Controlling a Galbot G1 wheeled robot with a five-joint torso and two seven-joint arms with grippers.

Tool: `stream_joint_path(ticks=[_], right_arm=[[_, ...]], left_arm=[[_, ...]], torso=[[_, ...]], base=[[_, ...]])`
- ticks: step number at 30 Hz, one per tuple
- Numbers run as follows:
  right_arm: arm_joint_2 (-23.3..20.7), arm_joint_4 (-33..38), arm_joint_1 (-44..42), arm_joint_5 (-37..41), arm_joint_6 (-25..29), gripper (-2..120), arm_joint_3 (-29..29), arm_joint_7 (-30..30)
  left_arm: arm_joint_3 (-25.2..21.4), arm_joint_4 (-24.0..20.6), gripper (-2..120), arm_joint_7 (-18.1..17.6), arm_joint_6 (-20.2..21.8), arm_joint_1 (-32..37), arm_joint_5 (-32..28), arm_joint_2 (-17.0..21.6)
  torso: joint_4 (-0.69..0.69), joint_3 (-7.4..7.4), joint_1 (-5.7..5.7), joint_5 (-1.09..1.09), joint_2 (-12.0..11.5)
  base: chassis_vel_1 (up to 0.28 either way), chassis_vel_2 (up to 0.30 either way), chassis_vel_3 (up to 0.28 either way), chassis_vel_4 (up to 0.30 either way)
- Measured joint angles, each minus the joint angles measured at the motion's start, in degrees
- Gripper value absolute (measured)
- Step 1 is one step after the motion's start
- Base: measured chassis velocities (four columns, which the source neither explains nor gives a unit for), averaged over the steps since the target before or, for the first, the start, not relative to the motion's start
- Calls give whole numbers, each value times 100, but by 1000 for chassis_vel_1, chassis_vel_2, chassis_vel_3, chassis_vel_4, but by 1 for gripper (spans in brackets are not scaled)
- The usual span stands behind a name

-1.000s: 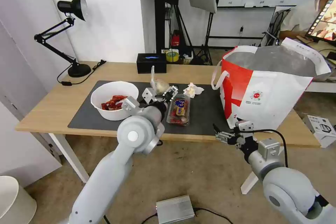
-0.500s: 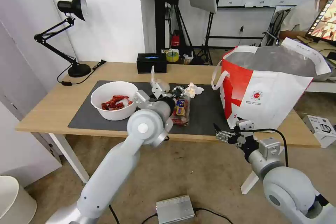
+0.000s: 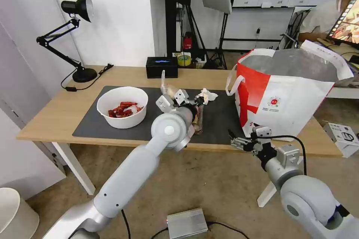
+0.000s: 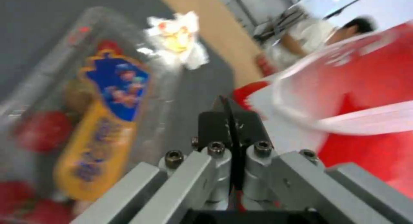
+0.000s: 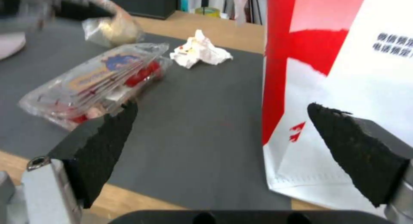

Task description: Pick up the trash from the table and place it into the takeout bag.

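L end effector (image 3: 200, 101), fingers together w/ nothing between, sits over clear tray (image 3: 197, 117) on desk mat (image 3: 220, 117). Tray long axis runs front-to-back. R end effector (image 3: 235, 142), fingers apart, waits near takeout bag (image 3: 291, 101).

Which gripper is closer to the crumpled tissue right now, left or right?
Left. The left gripper hovers over the mat just beside the crumpled tissue; the right gripper sits off the table's front edge, near the takeout bag.
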Motion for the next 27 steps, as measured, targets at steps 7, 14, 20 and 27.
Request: stream_joint_path(ticks=[7,14,20,27], right_arm=[[-48,-15,75,84,18,100,36,20],[-48,-15,96,233,19,100,39,73],[-90,14,228,957,5,100,71,325],[-106,44,330,1563,-34,100,96,517]], left_arm=[[182,119,0,-116,489,-7,284,240],[421,177,0,50,699,-66,934,435],[554,152,0,136,805,27,1185,502],[659,125,0,180,825,37,1313,553]], torso=[[1,0,0,0,0],[0,0,0,-1,0],[1,0,0,-1,0],[0,0,0,0,0]], base=[[0,0,0,0],[0,0,0,0],[0,0,0,0],[0,0,0,0]])
